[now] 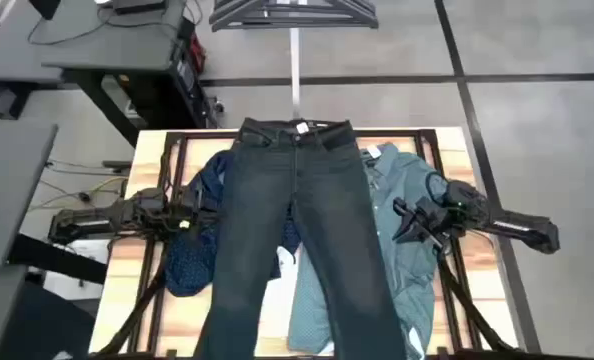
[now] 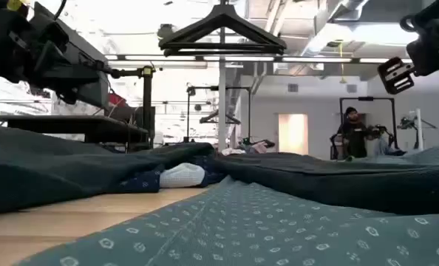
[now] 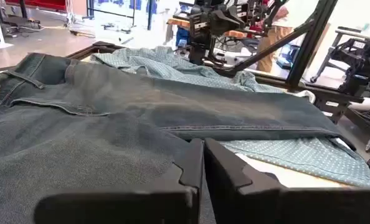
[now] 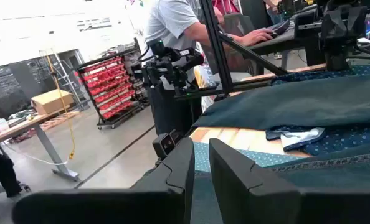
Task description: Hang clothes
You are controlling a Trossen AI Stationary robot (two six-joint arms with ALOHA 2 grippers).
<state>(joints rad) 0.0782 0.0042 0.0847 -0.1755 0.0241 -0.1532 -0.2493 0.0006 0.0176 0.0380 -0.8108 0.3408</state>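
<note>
high view showed nothing hung yet: jeans (image 1: 297,230) lay flat mid-table, navy shirt (image 1: 192,250) and teal shirt (image 1: 402,240) beside them, my left gripper (image 1: 189,212) and right gripper (image 1: 405,222) clenched empty either side.

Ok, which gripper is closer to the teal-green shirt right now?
Right. The right gripper hovers directly over the teal-green shirt; the left gripper is across the jeans, over the navy shirt.
</note>
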